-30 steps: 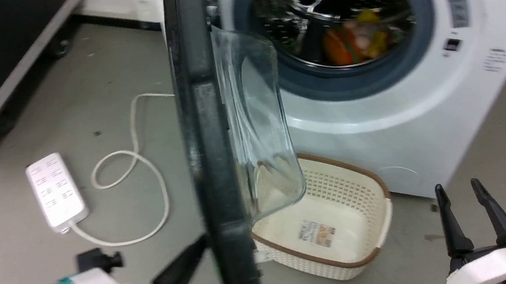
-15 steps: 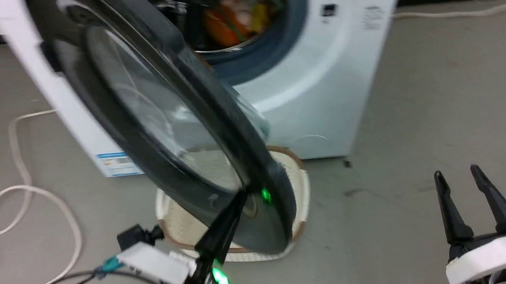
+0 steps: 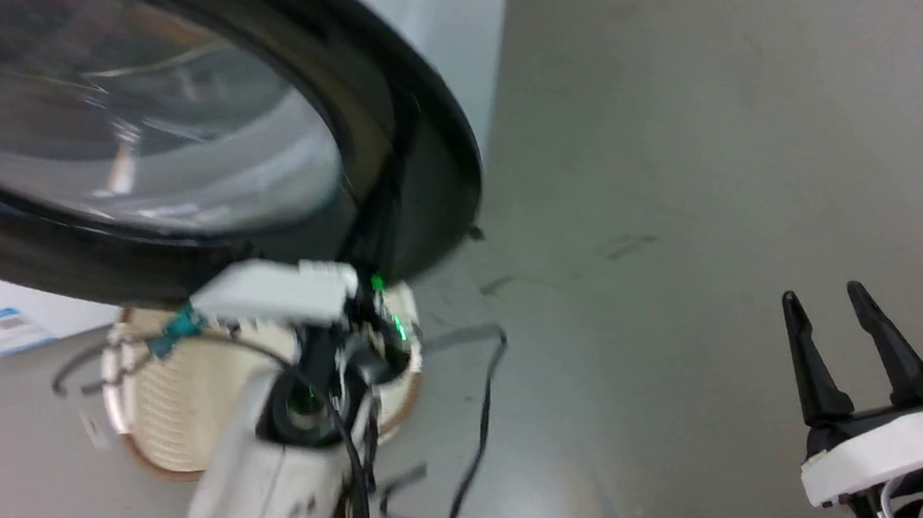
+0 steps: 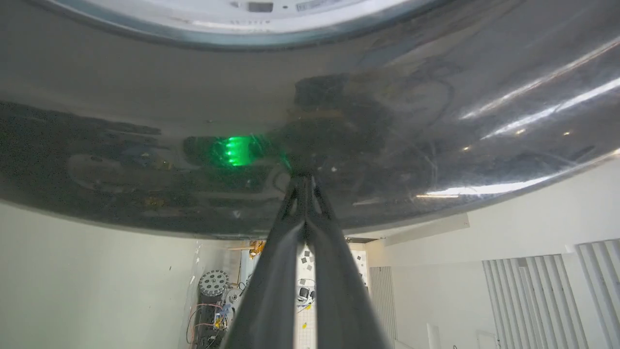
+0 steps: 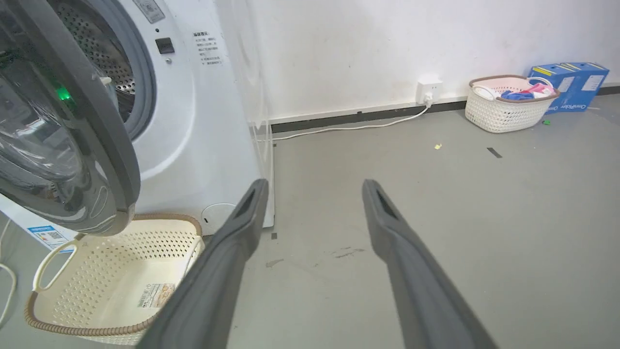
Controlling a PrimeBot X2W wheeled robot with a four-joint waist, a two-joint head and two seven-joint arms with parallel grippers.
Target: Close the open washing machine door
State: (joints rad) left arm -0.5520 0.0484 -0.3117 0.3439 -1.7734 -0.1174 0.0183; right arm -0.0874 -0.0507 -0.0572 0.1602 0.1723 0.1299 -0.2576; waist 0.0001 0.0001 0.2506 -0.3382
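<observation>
Two fingers of the left pincer [image 4: 303,182] sit pressed together, gripping nothing, tips on the black rim of the washing machine door [image 4: 145,121]; right pincer [image 5: 312,186] hangs spread and empty. Right wrist view shows what the head view doesn't: door still ajar off the drum [image 5: 92,39], above the basket [image 5: 121,271]. Half a second back it stood wider.

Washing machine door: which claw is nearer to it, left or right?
Left. The left claw, shut, has its tips against the black rim of the door. The right claw is open above the floor, well off to its right.
</observation>
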